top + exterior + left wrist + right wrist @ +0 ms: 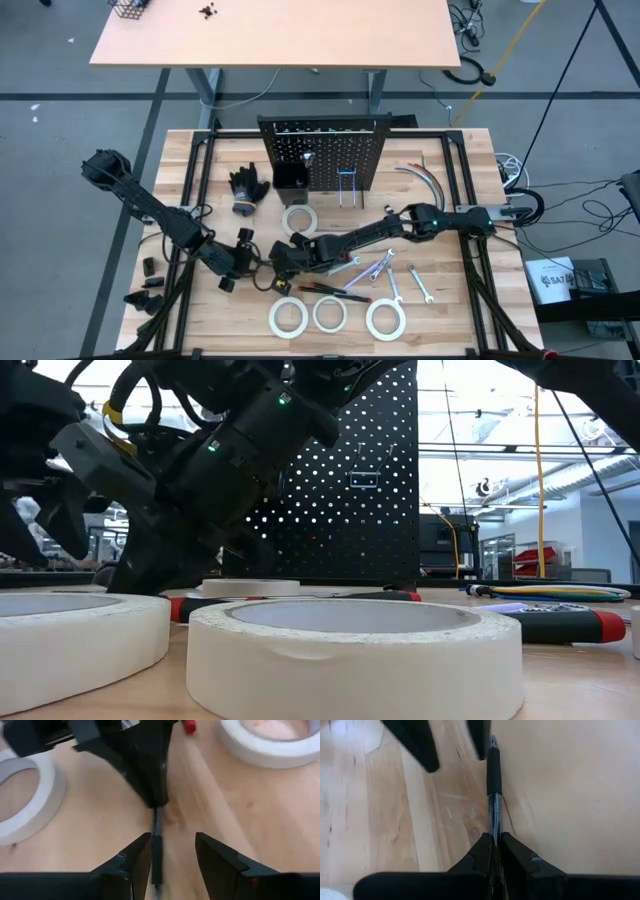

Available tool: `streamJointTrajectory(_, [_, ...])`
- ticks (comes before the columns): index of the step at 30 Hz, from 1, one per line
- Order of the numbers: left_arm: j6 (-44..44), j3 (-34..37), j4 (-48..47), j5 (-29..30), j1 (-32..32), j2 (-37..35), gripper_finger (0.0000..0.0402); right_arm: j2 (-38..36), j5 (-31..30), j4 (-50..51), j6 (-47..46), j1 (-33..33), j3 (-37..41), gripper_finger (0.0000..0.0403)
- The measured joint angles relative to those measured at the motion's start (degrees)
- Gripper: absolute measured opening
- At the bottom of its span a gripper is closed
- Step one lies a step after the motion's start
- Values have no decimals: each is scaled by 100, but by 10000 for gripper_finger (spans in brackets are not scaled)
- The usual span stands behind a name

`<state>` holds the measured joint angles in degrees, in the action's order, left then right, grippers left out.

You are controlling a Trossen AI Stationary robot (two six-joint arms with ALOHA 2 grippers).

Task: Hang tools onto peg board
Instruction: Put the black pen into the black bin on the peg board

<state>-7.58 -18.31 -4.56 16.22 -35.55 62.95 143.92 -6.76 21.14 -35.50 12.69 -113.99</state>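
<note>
Two arms met in front of the peg board [320, 150], well short of its face.

(a) The left gripper [172, 840] lay in front of the board's left half. Its fingers were spread, one on each side of the free end of a thin tool [157, 855], and we saw no contact. We judged this to be a hand-over: the spread fingers were set to take the end left free.

(b) The tool, a slim silver shaft with a dark sleeve, ran between the two grippers close above the table [450, 300], far from any hook.

(c) The right gripper [495, 837], just right of the left one, was clenched on the shaft, presumably to keep it level and steady for the other arm.

(d) Right of the grippers, wrenches [375, 268] lay flat in front of the board. Three tape rolls [329, 313] lay farther from it.

We could not tell what kind of tool it was; its held end was buried between the right fingers. From table height, the near rolls and arm bodies hid the grasp.
</note>
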Motion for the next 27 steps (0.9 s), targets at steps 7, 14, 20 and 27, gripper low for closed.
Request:
streamJointTrajectory(7, [-256, 0, 140, -96, 154, 703, 157, 4, 290, -113, 8, -74, 4, 22])
streamJointTrajectory(14, [-594, -26, 626, -190, 151, 1324, 156, 9, 438, -161, -12, -109, 2, 22])
streamJointTrajectory(20, [-714, -24, 601, -260, 153, 1334, 156, 9, 417, -170, 3, -103, 2, 26])
streamJointTrajectory(27, [-715, -26, 497, -414, 155, 1340, 117, -79, 419, -104, 290, -100, 7, 56])
